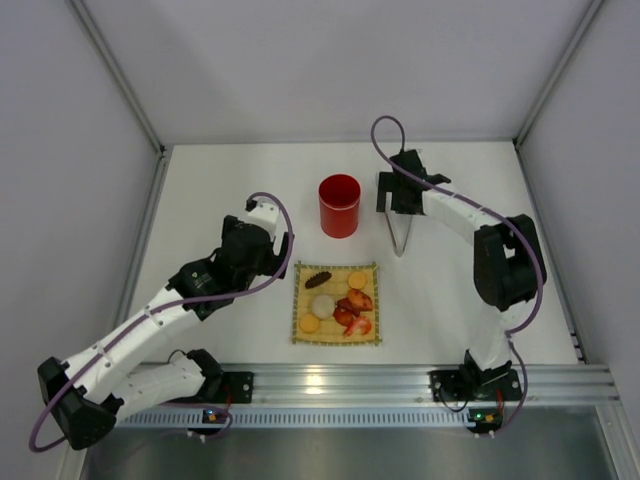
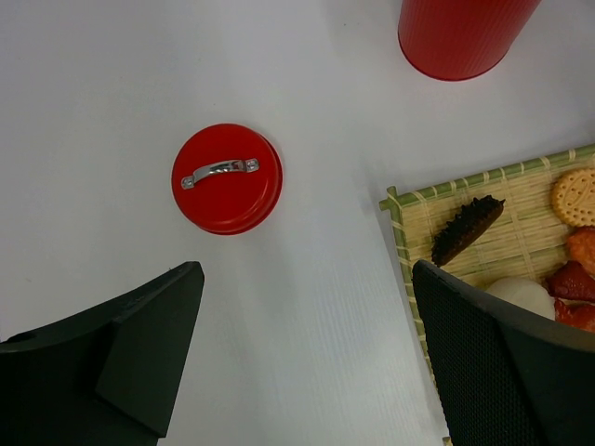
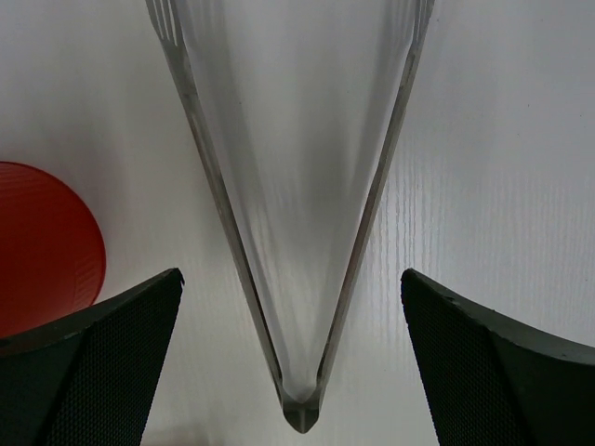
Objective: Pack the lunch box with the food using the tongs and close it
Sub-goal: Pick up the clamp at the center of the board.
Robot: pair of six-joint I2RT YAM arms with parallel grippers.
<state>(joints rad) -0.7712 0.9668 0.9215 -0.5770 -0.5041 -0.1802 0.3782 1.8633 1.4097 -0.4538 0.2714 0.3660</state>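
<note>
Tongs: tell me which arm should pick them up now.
Right. The right gripper is open, the joined end of the tongs centred between its jaws, untouched. The left gripper hangs near the lid, across the lunch box from the tongs.

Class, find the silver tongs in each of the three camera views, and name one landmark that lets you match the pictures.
Top external: the tongs lie just right of the red lunch box, above the food mat's right corner.
Left wrist: not in it.
Right wrist: the tongs fill the centre, with the joined end near the bottom edge.
Shared landmark: the lunch box, at the top right in the left wrist view and at the left edge in the right wrist view.
</note>
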